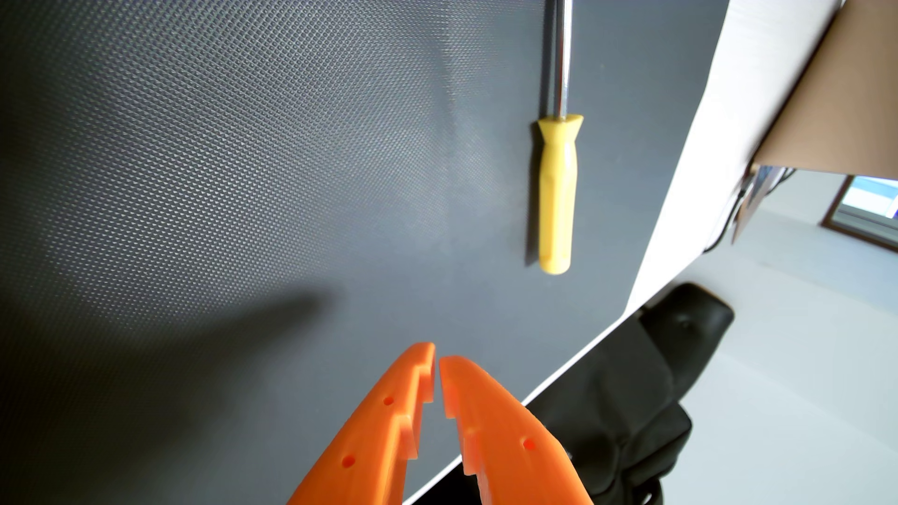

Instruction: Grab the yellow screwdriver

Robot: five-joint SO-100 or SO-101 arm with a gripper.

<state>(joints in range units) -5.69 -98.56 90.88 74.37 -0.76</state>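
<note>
Yellow screwdriver (555, 194) lies flat on dark textured mat (243, 170), upper right in wrist view, handle end toward camera, metal shaft running off top edge. Orange gripper (437, 361) at bottom centre, well apart from it, jaws nearly closed with slim gap, holding nothing. Cardboard box (826, 97) far right.

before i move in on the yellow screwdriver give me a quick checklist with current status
1. Yellow screwdriver in sight on the dark textured mat: ok.
2. Handle free of other things: ok.
3. Gripper open wide enough for the handle: not ok, jaws nearly shut.
4. Gripper lined up with the handle: not ok, the handle lies up and to the right in the wrist view.
5. Gripper empty: ok.
6. Shaft tip position: cannot tell, it runs off the top edge.
</note>
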